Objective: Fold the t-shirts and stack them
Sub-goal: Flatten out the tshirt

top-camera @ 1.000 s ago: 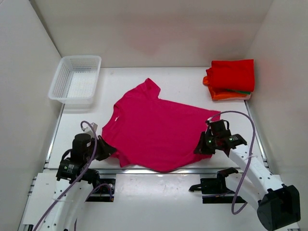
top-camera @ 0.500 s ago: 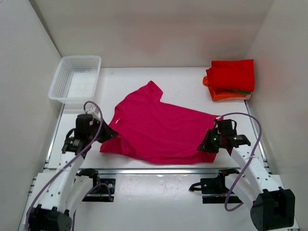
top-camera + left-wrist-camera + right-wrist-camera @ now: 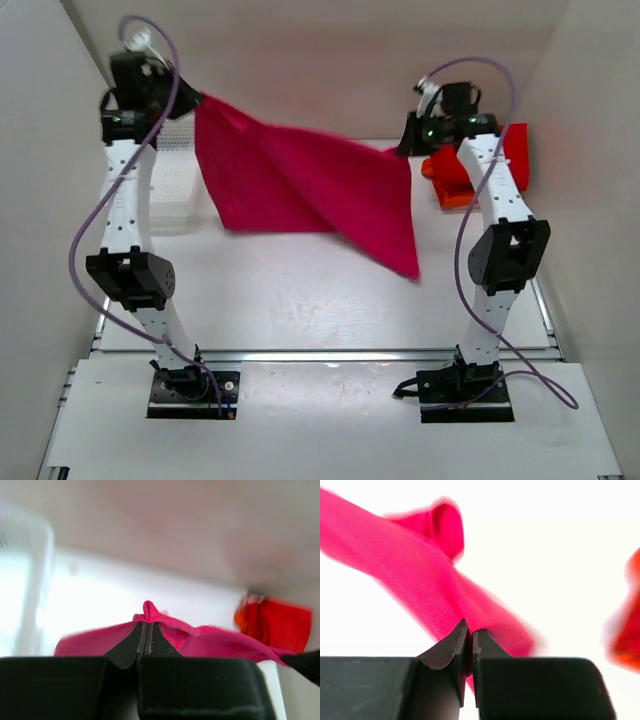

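The magenta-pink t-shirt (image 3: 300, 180) hangs in the air above the table, stretched between both arms, its lower right corner drooping toward the table. My left gripper (image 3: 192, 100) is shut on its upper left edge; the cloth (image 3: 200, 640) bunches at the fingertips in the left wrist view. My right gripper (image 3: 405, 148) is shut on its upper right edge, with the cloth (image 3: 420, 575) showing in the right wrist view. A folded stack with the bright red t-shirt (image 3: 505, 150) over the orange one (image 3: 455, 195) lies at the back right. The green tee is hidden.
A white mesh basket (image 3: 160, 190) stands at the back left, partly hidden behind the left arm and the lifted shirt. White walls close in the left, right and back sides. The red stack is blurred in the left wrist view (image 3: 280, 625).
Both arms have swung from the table's near edge up and toward the back, lifting the magenta-pink t-shirt off the table; it now hangs spread in the air.
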Tool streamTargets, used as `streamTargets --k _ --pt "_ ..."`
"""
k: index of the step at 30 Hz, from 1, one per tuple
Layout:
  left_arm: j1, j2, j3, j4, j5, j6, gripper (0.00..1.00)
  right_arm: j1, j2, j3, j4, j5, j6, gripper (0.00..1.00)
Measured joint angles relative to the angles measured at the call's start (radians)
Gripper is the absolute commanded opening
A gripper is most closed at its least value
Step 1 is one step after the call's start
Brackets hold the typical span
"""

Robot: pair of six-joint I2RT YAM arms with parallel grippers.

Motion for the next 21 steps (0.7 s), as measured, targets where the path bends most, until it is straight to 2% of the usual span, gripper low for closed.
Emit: streamTargets --k 2,4,7,9,12,15,18,21 --pt "0.026 0.000 0.158 -0.002 -0.007 0.000 0.00 -0.024 -0.036 0.064 0.057 -0.009 -0.007 0.01" --pt "0.044 -0.106 0.127 0.034 -0.024 0.003 0.00 -0.042 -0.126 0.040 0.101 -0.012 -0.010 0.00" --pt "0.035 -0.434 -0.184 0.122 -0.064 0.014 0.00 -0.082 -0.354 -0.142 0.205 -0.057 -0.008 0.00" --pt "0.007 -0.668 -0.400 0.178 -0.087 0.022 0.00 -0.102 -0.433 -0.214 0.243 -0.093 -0.008 0.00" --pt "-0.028 -0.930 -0.650 0.237 -0.102 0.026 0.00 -0.136 -0.484 -0.330 0.280 -0.144 -0.020 0.00" --pt "-0.052 -1.069 -0.921 0.306 -0.095 0.020 0.00 -0.140 -0.470 -0.457 0.295 -0.150 -0.044 0.00" --pt "-0.066 -1.091 -1.147 0.262 -0.095 0.013 0.00 -0.122 -0.463 -0.655 0.281 -0.121 -0.064 0.00" --pt "-0.081 -1.062 -1.189 0.137 -0.114 0.017 0.00 -0.085 -0.531 -0.825 0.235 -0.097 -0.054 0.00"
